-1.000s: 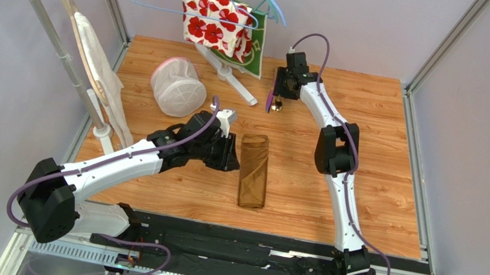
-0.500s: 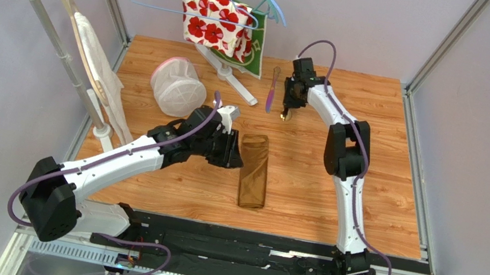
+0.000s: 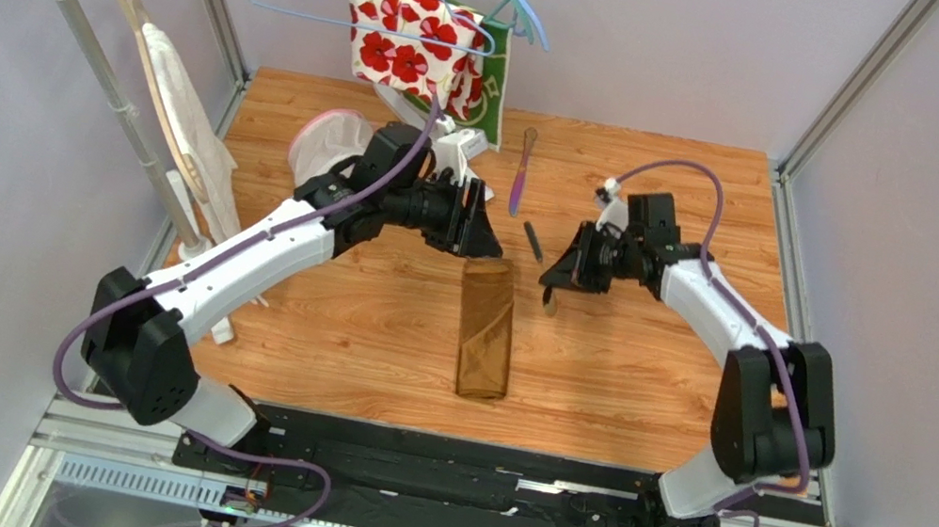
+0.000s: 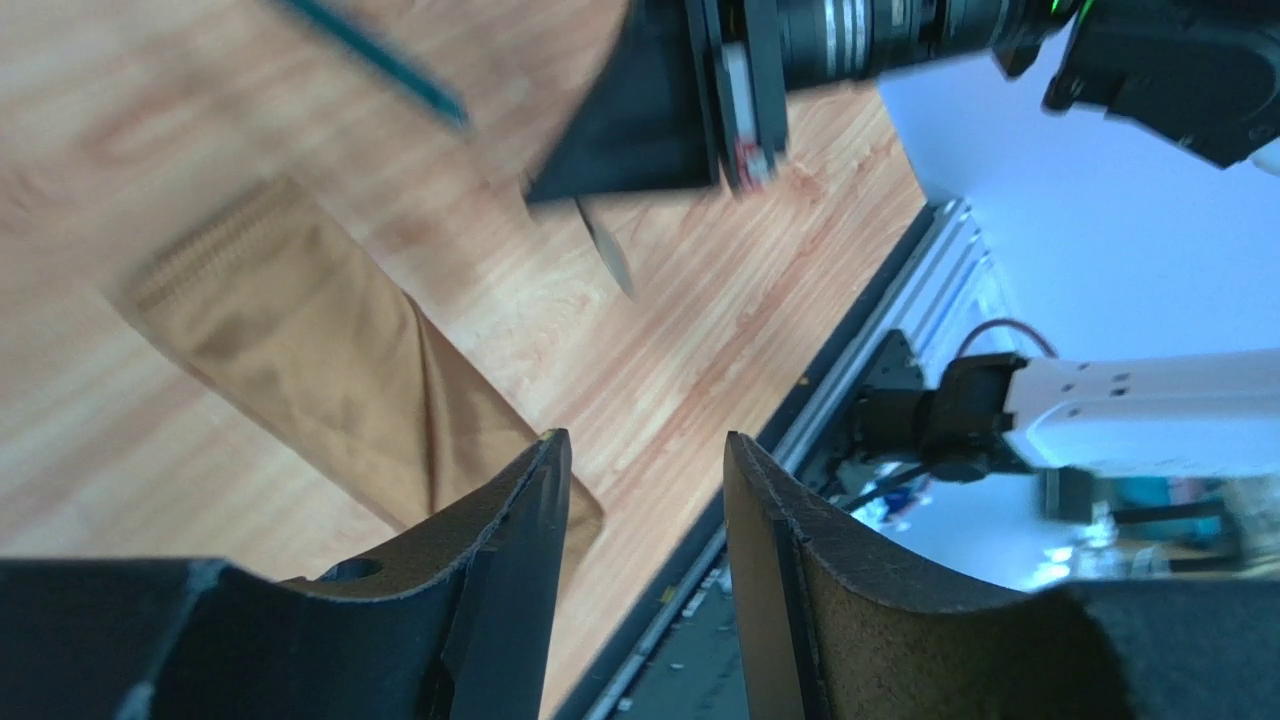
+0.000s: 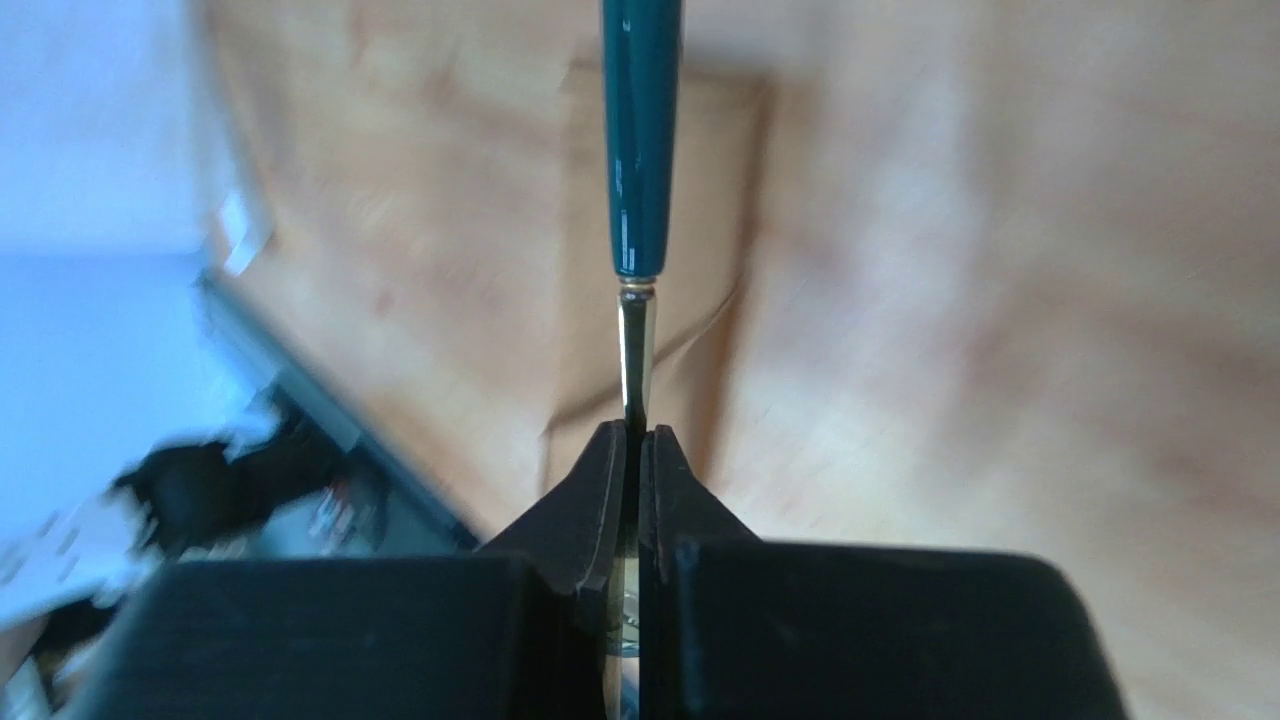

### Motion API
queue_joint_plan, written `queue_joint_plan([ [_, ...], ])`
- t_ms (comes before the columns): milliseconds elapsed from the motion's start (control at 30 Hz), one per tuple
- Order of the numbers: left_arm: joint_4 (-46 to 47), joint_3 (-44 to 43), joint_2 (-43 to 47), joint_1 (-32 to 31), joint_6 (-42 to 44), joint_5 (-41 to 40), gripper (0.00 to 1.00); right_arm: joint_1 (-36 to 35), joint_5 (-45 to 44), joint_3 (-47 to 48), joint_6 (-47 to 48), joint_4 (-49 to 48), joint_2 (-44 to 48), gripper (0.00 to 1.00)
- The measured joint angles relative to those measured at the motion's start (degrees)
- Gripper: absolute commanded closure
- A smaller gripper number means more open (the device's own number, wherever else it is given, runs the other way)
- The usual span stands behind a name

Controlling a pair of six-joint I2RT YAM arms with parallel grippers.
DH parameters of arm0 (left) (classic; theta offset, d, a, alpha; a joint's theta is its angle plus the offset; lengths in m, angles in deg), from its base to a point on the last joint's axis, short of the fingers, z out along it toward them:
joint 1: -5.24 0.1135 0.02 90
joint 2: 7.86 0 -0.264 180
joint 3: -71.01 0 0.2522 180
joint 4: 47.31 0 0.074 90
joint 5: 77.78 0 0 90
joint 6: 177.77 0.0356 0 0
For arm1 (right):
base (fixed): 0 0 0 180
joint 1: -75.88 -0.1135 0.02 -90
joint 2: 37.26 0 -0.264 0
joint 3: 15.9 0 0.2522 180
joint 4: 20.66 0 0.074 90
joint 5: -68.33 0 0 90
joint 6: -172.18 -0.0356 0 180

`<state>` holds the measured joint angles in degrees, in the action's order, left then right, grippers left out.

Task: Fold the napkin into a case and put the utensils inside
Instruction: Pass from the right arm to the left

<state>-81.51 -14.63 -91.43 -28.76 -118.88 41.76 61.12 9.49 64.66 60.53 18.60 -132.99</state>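
Spoon [image 5: 642,135]: slim, stiff, likely slick; right jaws clamped on its gold neck, near the far end of the case [image 3: 486,331], which lay flat on the desk [image 3: 350,330]. Case: soft, slippery satin, best pinched at its mouth. Left jaws apart, empty. Knife [image 3: 522,175], farther back, showed only from above.

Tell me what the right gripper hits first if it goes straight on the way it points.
Probably the satin napkin case: the wrist view shows it straight ahead of the right gripper, beyond the teal handle of the held spoon. Depth is unclear.
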Motion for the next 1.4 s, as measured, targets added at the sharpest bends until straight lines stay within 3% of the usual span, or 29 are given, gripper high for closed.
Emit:
queue_joint_plan([
  [133,-0.9,1.1,4.7,-1.5,10.1,-0.5,0.48,-2.0,13.2,-13.1,-4.9,-2.2,9.0,1.0],
  [267,-2.0,7.2,12.9,-10.4,25.5,-7.4,0.48,-3.1,21.6,-20.3,-7.0,0.0,15.3,1.0],
  [400,-2.4,12.7,19.8,-18.7,39.0,-10.8,0.47,-3.2,26.5,-21.4,-6.8,3.7,22.6,1.0],
  [667,-1.0,14.8,20.0,-18.8,55.7,-14.0,0.47,-6.3,30.7,-19.7,-0.9,13.7,28.1,1.0],
  [1133,-9.3,8.7,13.3,-19.0,61.7,1.7,0.47,-11.4,30.9,-14.6,3.1,19.1,28.0,1.0],
  [1367,-11.9,8.0,10.9,-20.2,62.4,3.3,0.48,-15.2,30.9,-12.7,3.7,19.9,28.1,1.0],
  [1400,-12.2,8.0,10.7,-20.3,62.6,3.3,0.52,-15.3,31.0,-12.6,3.7,20.0,28.1,1.0],
])
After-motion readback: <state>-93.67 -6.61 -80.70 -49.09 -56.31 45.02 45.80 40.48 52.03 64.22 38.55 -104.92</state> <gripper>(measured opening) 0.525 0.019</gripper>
